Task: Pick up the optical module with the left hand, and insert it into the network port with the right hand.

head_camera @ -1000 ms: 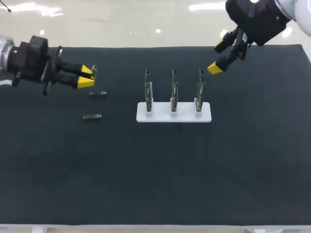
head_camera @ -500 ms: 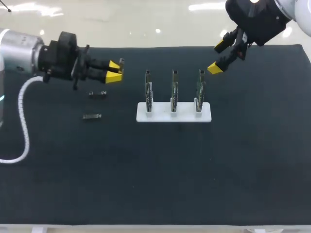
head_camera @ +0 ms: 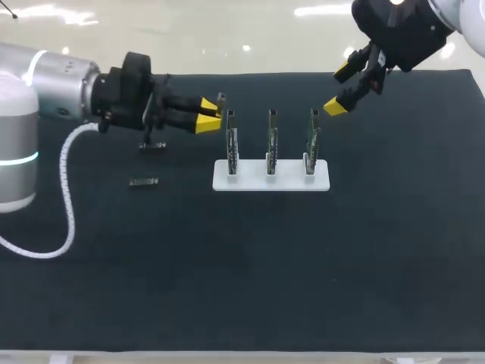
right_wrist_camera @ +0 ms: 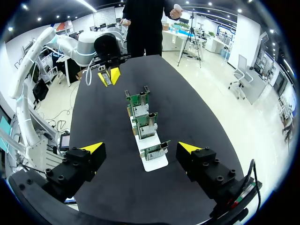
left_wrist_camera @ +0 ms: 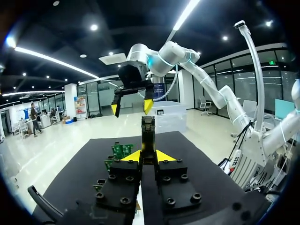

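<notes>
Slim dark module (left_wrist_camera: 148, 136) with metal end, pinched in left gripper (head_camera: 210, 122), upper left of centre; right gripper (head_camera: 339, 89) spread wide, upper right.

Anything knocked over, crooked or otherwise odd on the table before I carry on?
Nothing stands out. The three cards stand upright in the white holder, two spare modules lie flat on the mat, the left gripper holds an optical module by the leftmost card, and the right gripper hangs open.
</notes>
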Controlling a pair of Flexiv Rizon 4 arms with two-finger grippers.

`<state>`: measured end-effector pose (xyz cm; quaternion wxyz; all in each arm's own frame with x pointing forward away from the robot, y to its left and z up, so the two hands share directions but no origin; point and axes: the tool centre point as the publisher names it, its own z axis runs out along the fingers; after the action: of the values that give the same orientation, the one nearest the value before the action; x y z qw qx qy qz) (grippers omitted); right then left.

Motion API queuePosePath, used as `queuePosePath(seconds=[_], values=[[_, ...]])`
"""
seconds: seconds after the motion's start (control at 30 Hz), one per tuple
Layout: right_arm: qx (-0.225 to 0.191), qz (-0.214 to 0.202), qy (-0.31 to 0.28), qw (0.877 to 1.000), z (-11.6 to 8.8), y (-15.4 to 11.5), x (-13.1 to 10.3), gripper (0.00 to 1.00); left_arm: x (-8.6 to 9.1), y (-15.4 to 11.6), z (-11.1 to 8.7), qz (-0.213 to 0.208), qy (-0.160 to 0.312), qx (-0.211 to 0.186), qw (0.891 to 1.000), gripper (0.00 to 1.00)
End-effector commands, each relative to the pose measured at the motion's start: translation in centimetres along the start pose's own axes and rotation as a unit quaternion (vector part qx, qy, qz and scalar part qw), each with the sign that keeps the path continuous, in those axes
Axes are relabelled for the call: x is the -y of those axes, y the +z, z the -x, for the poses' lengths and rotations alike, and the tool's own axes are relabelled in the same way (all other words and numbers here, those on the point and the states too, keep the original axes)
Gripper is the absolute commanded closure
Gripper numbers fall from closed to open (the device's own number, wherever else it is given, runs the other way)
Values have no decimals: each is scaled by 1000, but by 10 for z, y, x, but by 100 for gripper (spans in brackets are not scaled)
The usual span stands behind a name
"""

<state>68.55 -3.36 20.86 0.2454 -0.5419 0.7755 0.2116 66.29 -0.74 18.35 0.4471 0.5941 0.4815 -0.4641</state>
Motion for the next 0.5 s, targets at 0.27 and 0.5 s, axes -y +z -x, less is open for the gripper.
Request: queuePosePath(seconds=[0.27,0.5], values=[[1,-1,0,1000,0,0,-1,0,-31,11,-6,-2,-5,7,1000,100],[1,-1,0,1000,0,0,-1,0,-40,14,-10,-9,-9,8,1000,100]])
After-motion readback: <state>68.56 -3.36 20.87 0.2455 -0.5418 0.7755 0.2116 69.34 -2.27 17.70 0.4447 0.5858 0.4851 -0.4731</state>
